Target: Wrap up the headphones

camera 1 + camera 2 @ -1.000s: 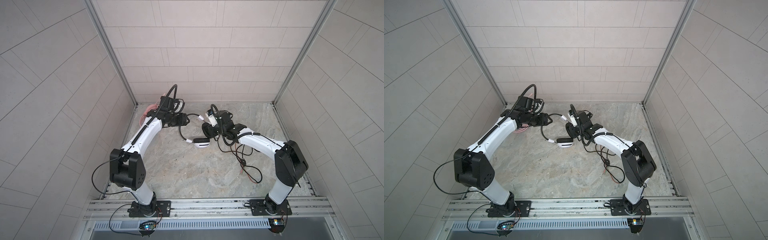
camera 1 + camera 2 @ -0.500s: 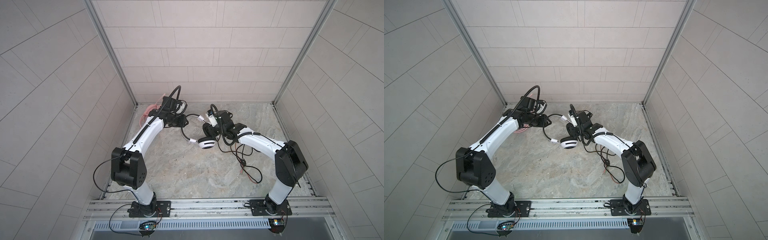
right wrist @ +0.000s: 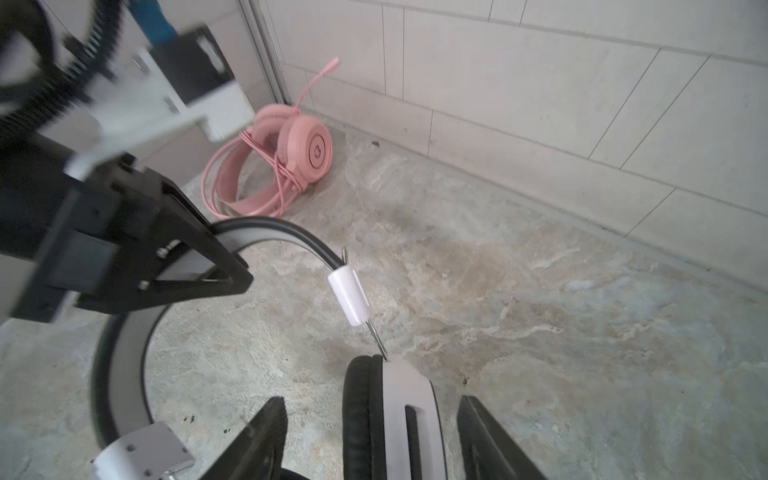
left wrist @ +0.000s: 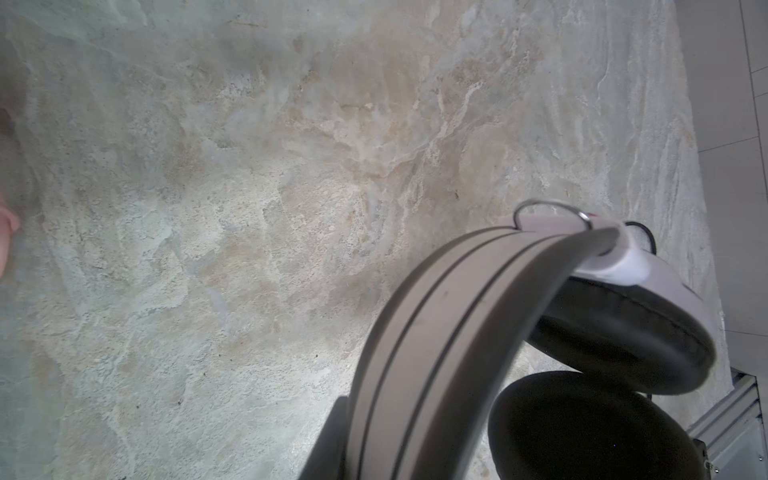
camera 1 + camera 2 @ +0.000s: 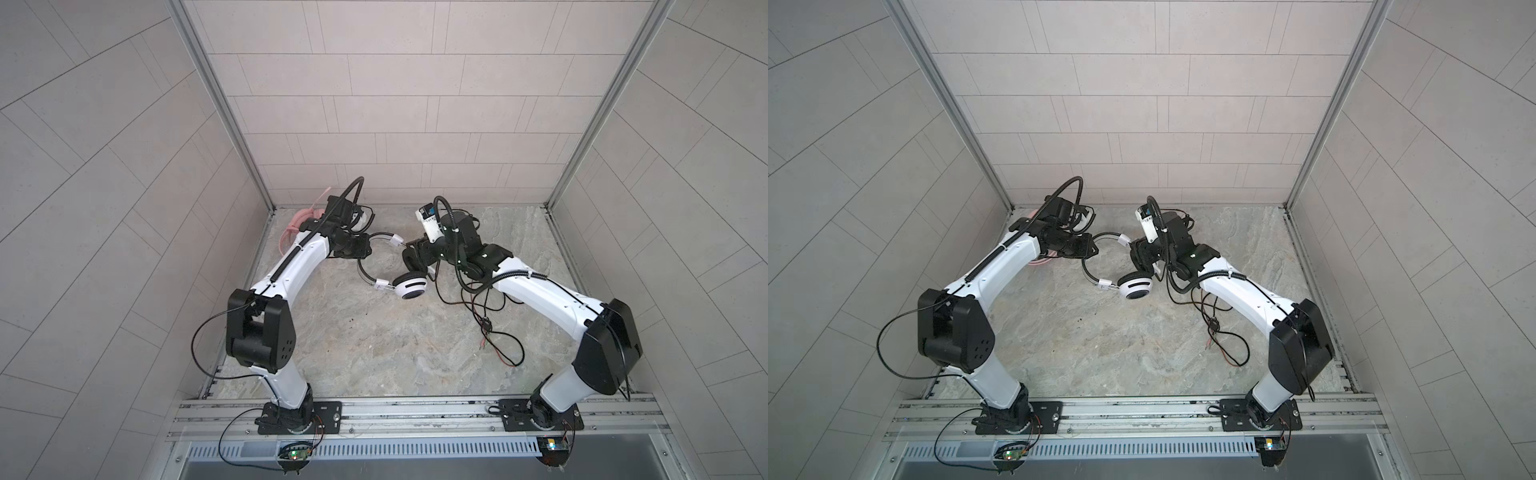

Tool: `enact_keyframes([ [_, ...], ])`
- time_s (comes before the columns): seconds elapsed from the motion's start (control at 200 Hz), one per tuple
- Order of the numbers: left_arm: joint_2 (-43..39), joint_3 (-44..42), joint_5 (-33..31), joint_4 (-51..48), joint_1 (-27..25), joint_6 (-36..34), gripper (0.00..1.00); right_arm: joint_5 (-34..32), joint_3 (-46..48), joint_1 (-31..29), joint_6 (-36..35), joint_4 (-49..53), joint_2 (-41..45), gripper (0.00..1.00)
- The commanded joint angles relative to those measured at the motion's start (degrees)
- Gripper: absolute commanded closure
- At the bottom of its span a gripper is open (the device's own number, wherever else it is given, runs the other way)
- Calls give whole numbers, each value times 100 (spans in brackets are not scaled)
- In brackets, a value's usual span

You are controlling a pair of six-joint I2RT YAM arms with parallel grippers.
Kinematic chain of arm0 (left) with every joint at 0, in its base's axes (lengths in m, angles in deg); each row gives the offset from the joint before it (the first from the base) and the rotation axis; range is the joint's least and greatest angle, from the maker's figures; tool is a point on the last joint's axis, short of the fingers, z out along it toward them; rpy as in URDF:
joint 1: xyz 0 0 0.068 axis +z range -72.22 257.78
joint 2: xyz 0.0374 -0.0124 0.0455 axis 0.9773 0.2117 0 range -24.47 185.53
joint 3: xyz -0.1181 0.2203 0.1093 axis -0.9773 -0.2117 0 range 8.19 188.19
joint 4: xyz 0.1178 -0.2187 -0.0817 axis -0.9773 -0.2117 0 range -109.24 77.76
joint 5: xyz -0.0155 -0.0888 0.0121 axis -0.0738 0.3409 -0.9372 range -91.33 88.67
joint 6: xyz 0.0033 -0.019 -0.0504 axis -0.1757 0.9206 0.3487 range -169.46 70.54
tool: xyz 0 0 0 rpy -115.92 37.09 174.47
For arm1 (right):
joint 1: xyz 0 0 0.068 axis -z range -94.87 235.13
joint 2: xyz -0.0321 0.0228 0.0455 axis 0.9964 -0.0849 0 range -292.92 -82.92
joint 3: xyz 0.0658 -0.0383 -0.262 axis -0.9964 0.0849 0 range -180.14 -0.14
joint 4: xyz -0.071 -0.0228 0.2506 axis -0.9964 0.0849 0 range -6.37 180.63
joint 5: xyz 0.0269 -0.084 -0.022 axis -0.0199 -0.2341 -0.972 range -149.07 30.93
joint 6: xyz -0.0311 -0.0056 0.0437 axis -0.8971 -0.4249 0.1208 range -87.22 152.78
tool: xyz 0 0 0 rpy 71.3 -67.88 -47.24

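1. The left gripper (image 5: 362,248) is clamped on the thin, curved band (image 3: 282,230) of the white-and-black headphones (image 5: 410,286), mid-far between the arms.
2. The right gripper (image 3: 372,400) stands apart around one round padded cup (image 3: 401,399) (gaps both sides).
3. The glossy pink headphones (image 3: 291,153), cable-wound, lie far left on the rough stone tabletop (image 5: 374,340).

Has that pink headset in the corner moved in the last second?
No. The pink headset still lies in the far left corner, beside the metal corner post, partly behind the left arm.
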Motion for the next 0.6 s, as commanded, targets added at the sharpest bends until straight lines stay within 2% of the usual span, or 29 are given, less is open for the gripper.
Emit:
enact_keyframes([
  [0.0,-29,54,168,14,54,108,100,201,128,161,198,-19,278,33],
  [0.265,-167,-22,255,6,337,145,100,628,942,927,573,115,1255,33],
  [0.475,-360,-258,729,432,706,469,100,432,2606,1871,1128,-233,2228,34],
  [0.595,-450,-402,908,673,857,628,100,623,3094,2261,1279,-268,2261,34],
])
